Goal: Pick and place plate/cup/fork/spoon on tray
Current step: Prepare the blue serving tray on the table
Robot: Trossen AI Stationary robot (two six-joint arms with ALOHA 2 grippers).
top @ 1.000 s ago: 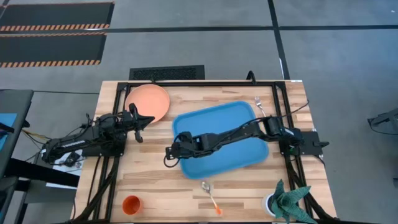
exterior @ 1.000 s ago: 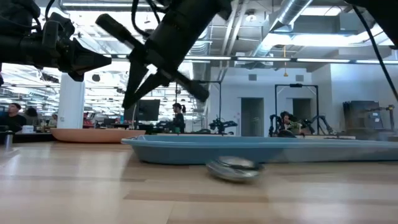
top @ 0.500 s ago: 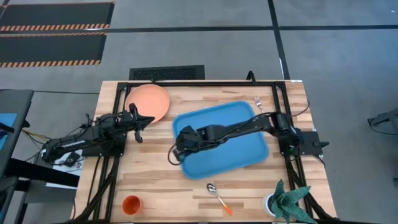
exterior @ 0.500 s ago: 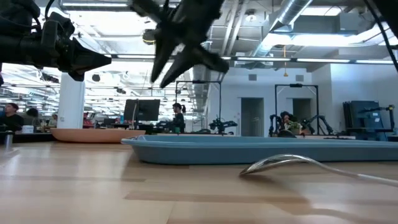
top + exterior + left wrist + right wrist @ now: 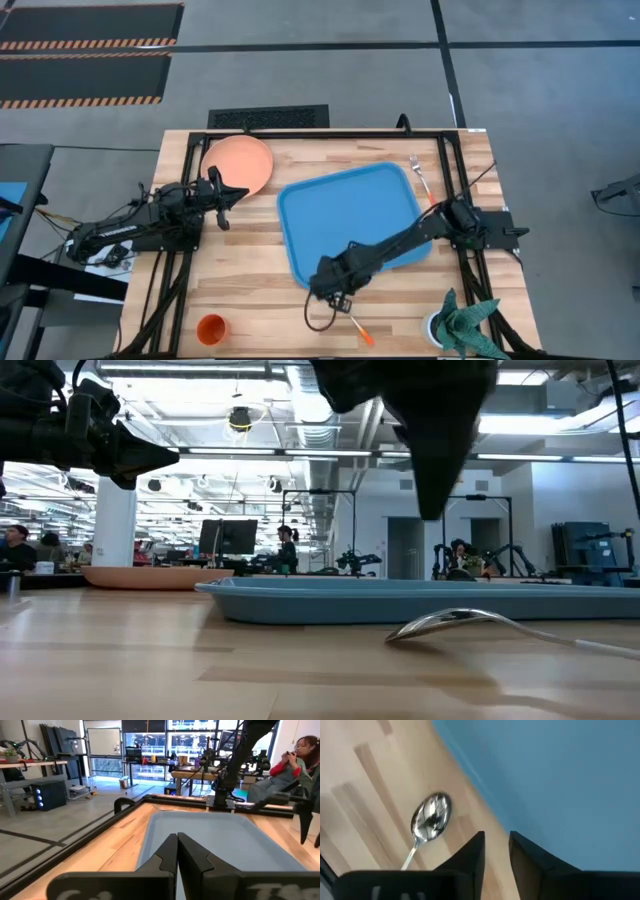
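Beside the blue tray's (image 5: 350, 220) near edge, the right gripper (image 5: 335, 295) hovers, fingers parted, over the spoon (image 5: 431, 820); it should straddle the thin handle squarely before closing

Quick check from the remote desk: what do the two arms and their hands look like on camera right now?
Both arms are dark, near-black and jointed, with black cables running along them. The left hand ends in two slim dark fingers with angular, wedge-shaped tips. The right hand has the same flat dark fingers on a black crossbar. A thin cable loops beside it. No readable markings show.
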